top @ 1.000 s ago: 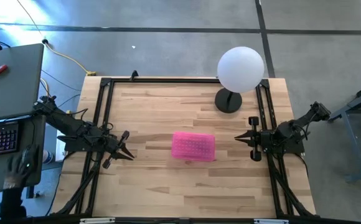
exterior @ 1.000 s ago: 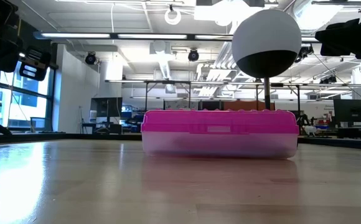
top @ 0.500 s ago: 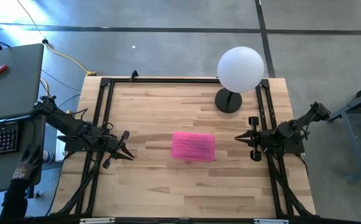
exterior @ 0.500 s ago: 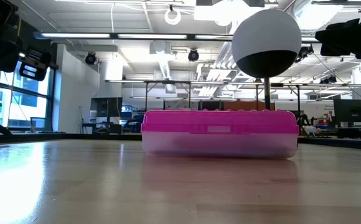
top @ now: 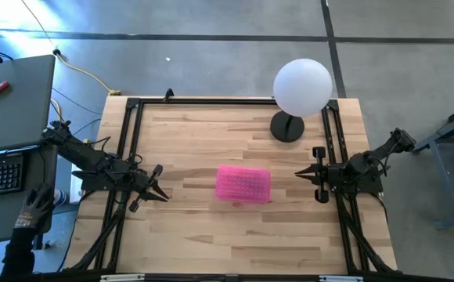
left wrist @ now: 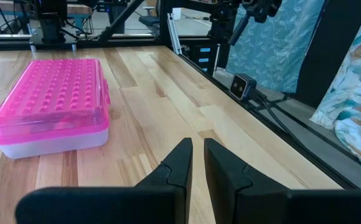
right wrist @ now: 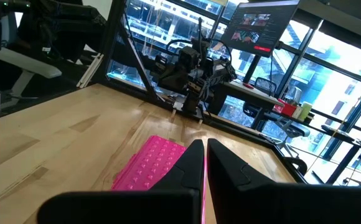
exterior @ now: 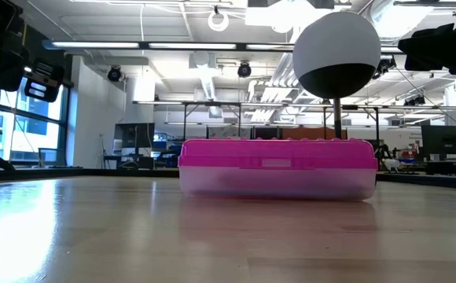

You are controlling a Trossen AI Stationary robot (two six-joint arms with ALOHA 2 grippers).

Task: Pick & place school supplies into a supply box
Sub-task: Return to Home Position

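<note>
Pointing inward from the left edge of the wooden surface (top: 203, 129), the left claw (top: 159, 193) has its two fingers pressed nearly together and grips nothing. Midway between the two arms lies the supply box (top: 243, 184), its pink studded lid closed over a cloudy clear base, flat on the surface and well apart from both claws. Behind it and to the right stands a white globe lamp (top: 301, 86), and at the right edge the right claw (top: 299, 174) faces inward, fingers likewise pressed nearly together and empty.
</note>
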